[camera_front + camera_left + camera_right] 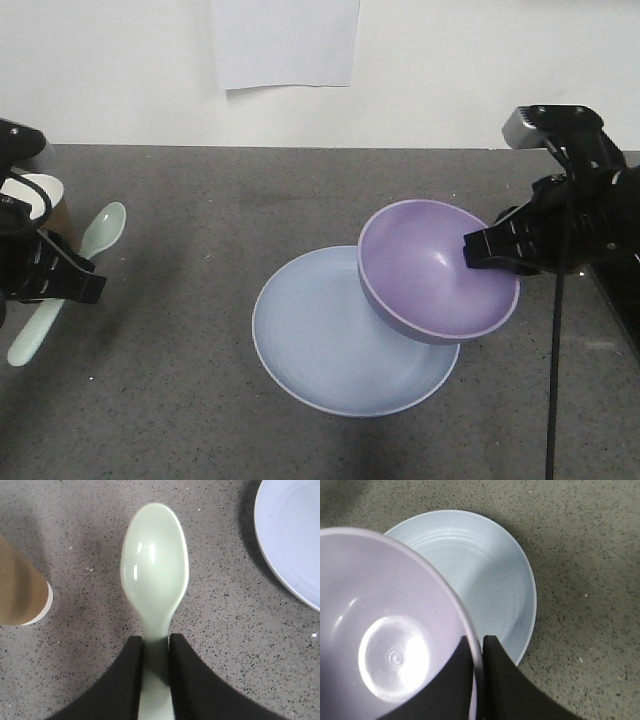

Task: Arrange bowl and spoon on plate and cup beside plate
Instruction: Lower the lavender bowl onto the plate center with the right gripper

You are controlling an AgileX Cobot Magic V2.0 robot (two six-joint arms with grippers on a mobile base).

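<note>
Over on the right, the right gripper (477,652) pinches the rim of the bowl (430,275), which hangs tilted over the right side of the plate (320,345). The left gripper (155,665) is clamped on the handle of the spoon (155,565), just beside the cup (20,590), well left of the plate.

Behind the speckled grey table (300,190) hangs a white sheet (287,42), perhaps paper.

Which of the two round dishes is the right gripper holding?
The lavender bowl: the right gripper pinches its rim, and it sits tilted. The wider pale blue plate lies flat beneath it, ungripped.
</note>
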